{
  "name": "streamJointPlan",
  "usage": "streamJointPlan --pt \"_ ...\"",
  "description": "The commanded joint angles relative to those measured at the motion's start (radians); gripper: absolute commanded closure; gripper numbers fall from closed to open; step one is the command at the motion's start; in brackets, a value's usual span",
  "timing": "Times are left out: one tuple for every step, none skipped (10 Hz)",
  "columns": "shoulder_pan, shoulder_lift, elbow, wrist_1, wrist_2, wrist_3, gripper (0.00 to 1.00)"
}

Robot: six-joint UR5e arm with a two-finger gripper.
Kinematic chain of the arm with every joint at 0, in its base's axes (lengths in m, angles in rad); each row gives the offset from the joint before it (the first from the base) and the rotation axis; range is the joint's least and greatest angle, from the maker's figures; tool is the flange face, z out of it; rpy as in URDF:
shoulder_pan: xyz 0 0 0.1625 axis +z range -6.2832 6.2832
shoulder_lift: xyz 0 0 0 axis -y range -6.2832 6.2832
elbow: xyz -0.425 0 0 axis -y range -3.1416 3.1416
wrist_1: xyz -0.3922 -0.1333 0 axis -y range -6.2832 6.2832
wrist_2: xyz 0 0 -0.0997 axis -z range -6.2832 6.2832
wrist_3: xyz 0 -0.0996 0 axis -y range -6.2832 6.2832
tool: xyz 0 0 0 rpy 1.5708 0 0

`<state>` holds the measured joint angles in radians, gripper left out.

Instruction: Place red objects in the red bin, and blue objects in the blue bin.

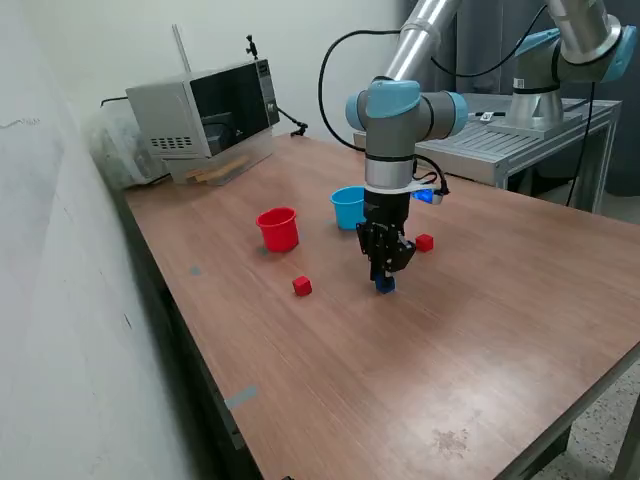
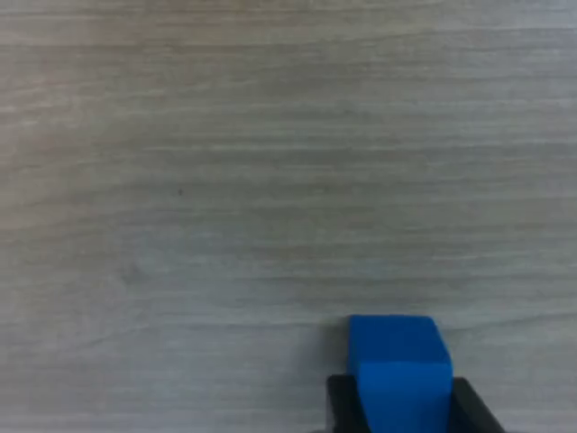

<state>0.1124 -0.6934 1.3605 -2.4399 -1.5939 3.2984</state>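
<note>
My gripper [image 1: 386,276] points straight down at the table, and a small dark blue cube [image 1: 385,286] sits between its fingertips at the table surface. In the wrist view the blue cube [image 2: 397,368] is flanked closely on both sides by the black fingers [image 2: 341,406]. The red cup [image 1: 278,229] and the light blue cup [image 1: 348,207] stand upright behind the gripper. One red cube [image 1: 302,286] lies on the exterior view's left of the gripper, and another red cube [image 1: 425,242] lies to its right. No second blue cube shows.
A microwave [image 1: 205,110] stands at the table's back left corner by the wall. A second robot arm on a metal stand [image 1: 540,105] is behind the table on the exterior view's right. The wooden table [image 1: 450,380] ends at the front and right edges.
</note>
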Motion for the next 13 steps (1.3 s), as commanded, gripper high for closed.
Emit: streamJointPlan --pt "-0.007 0.0 0.009 0.004 -0.004 -0.058 1.0" --pt "-0.008 -0.017 0.014 0.015 -0.008 -0.083 1.0" --pt "-0.01 -0.059 0.038 0.015 -0.008 -0.085 1.0" --pt "-0.026 -0.113 0.064 0.016 -0.008 -0.089 1.0" --pt "-0.048 -0.171 0.1 0.036 -0.008 -0.117 1.0" --pt "-0.077 -0.228 0.13 0.056 -0.009 -0.14 1.0" --pt "-0.109 -0.28 0.155 0.076 -0.011 -0.161 1.0" --pt "-0.149 -0.322 0.181 0.099 -0.012 -0.181 1.0" --pt "-0.201 -0.362 0.224 0.102 -0.012 -0.197 1.0" --pt "-0.239 -0.376 0.25 0.101 -0.012 -0.207 1.0" --pt "-0.281 -0.383 0.275 0.102 -0.014 -0.215 1.0" --pt "-0.313 -0.396 0.298 0.101 -0.014 -0.215 1.0" --pt "-0.333 -0.4 0.311 0.101 -0.014 -0.217 1.0"
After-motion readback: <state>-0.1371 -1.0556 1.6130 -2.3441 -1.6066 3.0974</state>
